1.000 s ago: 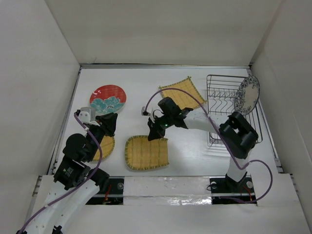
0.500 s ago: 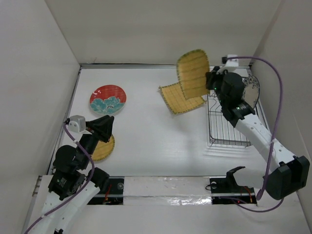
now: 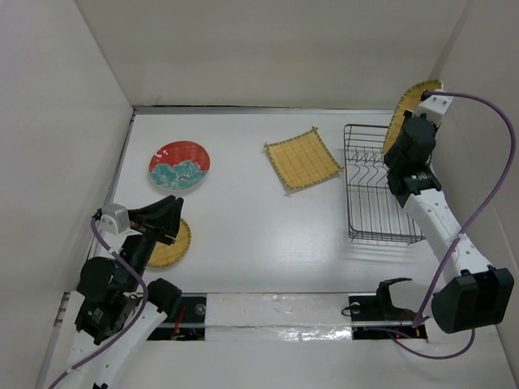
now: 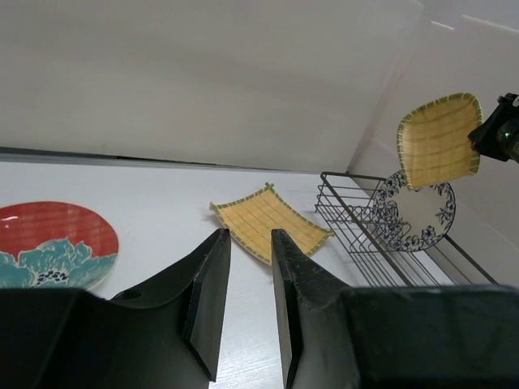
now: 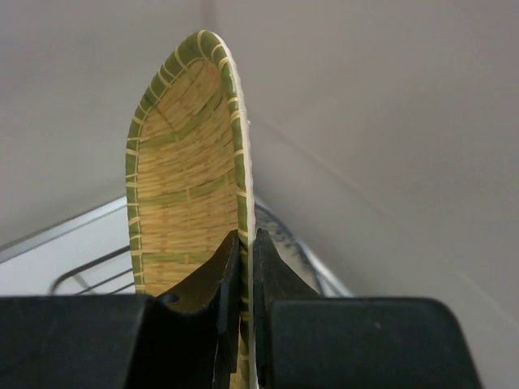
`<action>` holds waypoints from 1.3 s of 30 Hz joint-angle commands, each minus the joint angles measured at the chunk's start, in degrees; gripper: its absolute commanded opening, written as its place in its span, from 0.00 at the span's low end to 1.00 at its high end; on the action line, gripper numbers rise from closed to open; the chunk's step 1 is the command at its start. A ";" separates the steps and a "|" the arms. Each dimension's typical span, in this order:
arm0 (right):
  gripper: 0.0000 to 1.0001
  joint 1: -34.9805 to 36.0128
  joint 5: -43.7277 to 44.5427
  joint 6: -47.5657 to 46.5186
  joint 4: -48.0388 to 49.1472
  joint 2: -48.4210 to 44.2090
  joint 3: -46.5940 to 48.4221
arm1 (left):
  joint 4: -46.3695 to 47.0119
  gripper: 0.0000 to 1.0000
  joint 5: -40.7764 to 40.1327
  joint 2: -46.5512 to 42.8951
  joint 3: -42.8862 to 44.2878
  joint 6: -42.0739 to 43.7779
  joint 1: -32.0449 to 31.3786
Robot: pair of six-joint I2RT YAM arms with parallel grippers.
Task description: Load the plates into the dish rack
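My right gripper [image 3: 405,123] [image 5: 246,237] is shut on the edge of the rounded-square yellow bamboo plate [image 3: 412,99] [image 5: 182,170]. It holds the plate upright in the air above the far right end of the dark wire dish rack [image 3: 375,190] [image 4: 350,227]. The white plate with blue pattern [image 4: 420,215] stands in the rack, just below the held plate [image 4: 438,139]. The red flowered plate [image 3: 179,165] [image 4: 49,243], the square bamboo plate [image 3: 302,159] [image 4: 268,219] and the round bamboo plate [image 3: 173,245] lie flat on the table. My left gripper [image 3: 169,217] [image 4: 250,237] is open and empty above the round bamboo plate.
White walls close in the table on the left, back and right; the right wall [image 3: 478,121] is close to the held plate and the rack. A taped strip [image 3: 276,312] runs along the near edge between the arm bases.
My right arm has lifted the rounded-square bamboo plate off the table and swung it up and right, over the rack's far end. My left arm has drawn back toward the near left.
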 commanded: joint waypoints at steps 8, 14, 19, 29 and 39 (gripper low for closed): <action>0.00 -4.00 -4.30 -22.90 17.74 4.37 -2.70 | 1.31 0.25 -1.51 -2.13 0.19 -0.50 -1.47; 0.00 -5.76 -6.05 -21.40 13.35 6.92 -3.74 | 1.48 0.25 -1.87 -1.95 0.28 -0.50 -2.60; 0.00 -8.65 -8.69 -19.04 10.18 6.57 -5.86 | 1.31 0.25 -1.95 -2.31 0.36 -0.50 -2.61; 0.00 -10.24 -10.28 -18.94 4.64 7.18 -4.71 | 1.13 0.25 -2.22 -3.53 0.28 -0.50 -2.61; 0.00 -9.19 -10.72 -21.40 6.31 8.50 -7.88 | 1.04 0.25 -2.22 -3.80 0.19 -0.59 -2.61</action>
